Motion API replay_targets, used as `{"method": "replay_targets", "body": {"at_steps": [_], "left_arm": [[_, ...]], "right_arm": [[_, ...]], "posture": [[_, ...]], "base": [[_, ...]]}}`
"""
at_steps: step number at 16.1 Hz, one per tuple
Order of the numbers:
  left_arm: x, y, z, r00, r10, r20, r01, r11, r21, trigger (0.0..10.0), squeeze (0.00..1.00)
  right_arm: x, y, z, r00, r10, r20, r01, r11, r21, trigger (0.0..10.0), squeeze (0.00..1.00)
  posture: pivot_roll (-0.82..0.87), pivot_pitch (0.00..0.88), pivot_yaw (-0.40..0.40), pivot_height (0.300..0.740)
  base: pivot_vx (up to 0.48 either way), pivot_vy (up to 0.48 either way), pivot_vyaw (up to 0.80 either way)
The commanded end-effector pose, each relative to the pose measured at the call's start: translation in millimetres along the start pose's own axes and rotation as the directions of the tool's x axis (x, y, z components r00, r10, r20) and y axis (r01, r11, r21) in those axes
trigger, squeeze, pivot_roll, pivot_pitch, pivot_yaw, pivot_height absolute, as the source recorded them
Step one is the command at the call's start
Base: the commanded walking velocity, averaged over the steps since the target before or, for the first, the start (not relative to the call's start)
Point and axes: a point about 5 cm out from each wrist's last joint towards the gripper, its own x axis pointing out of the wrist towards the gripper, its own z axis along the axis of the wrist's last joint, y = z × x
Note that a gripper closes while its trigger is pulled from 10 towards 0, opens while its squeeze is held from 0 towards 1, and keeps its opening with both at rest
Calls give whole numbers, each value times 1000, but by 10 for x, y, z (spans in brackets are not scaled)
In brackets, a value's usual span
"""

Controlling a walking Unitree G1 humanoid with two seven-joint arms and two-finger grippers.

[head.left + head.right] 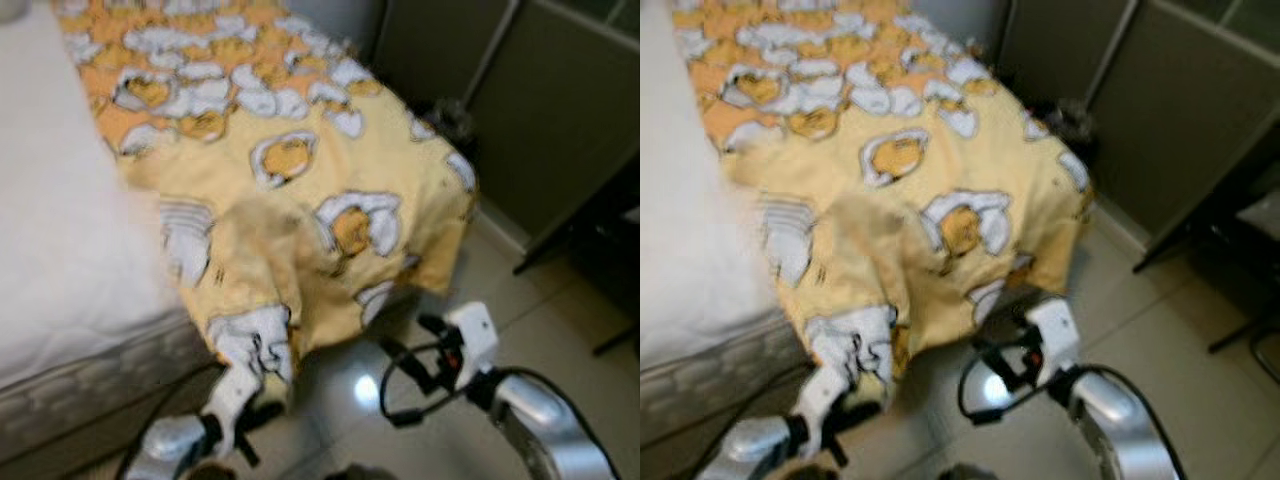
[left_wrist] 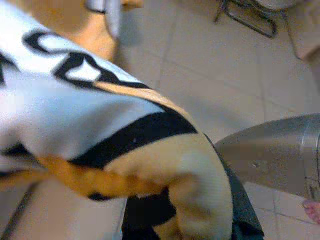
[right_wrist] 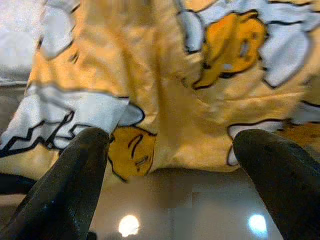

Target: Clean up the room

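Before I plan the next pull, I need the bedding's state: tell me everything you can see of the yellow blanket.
The yellow blanket is soft, fleecy-looking fabric printed with white and orange cartoon shapes outlined in black. It lies rumpled over the foot end of the bed beside the white mattress, its edge hanging toward the tiled floor. The left end effector grips the lower hanging corner, fabric bunched over it. The right end effector is open, facing the hanging edge without touching it.

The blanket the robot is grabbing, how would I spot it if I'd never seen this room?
Find the bed with its bare white mattress. Spread over the side nearest the grey wardrobe doors is the blanket, its corner hanging toward the shiny tiled floor, where the left pincer holds it. It is yellow with white-and-orange cartoon egg pictures.
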Motion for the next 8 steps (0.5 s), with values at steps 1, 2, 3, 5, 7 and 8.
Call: {"method": "replay_targets", "body": {"at_steps": [1,2,3,5,7,8], "left_arm": [[-54,16,-48,1000,-11,-26,11,1000,8,0,0],[-85,-5,-109,998,-37,-54,36,999,-2,0,0],[-94,-17,-131,997,-47,-63,46,999,-6,0,0],[-83,-33,-139,996,-48,-71,48,999,2,0,0],[-68,-36,-120,996,-53,-70,54,998,16,0,0],[-68,-22,-120,996,-33,-78,35,999,27,0,0]], "right_arm": [[-1,-4,22,1000,8,9,-8,1000,-1,10000,118],[-13,-12,11,1000,5,6,-5,1000,-1,10000,118],[-15,-15,7,1000,5,5,-5,1000,-1,10000,118],[-22,-11,2,1000,6,5,-6,1000,1,10000,114],[-34,17,5,999,34,3,-34,999,-5,10000,118],[-39,23,3,999,41,0,-41,999,-8,10000,118]], "posture": [[-173,99,-104,740],[-175,99,-101,740],[-175,99,-100,740],[-175,98,-99,740],[-175,98,-101,740],[-175,98,-101,740]], "base": [[0,-480,0],[0,-480,0],[0,-472,0],[0,-165,0],[0,0,0],[0,0,0]]}}
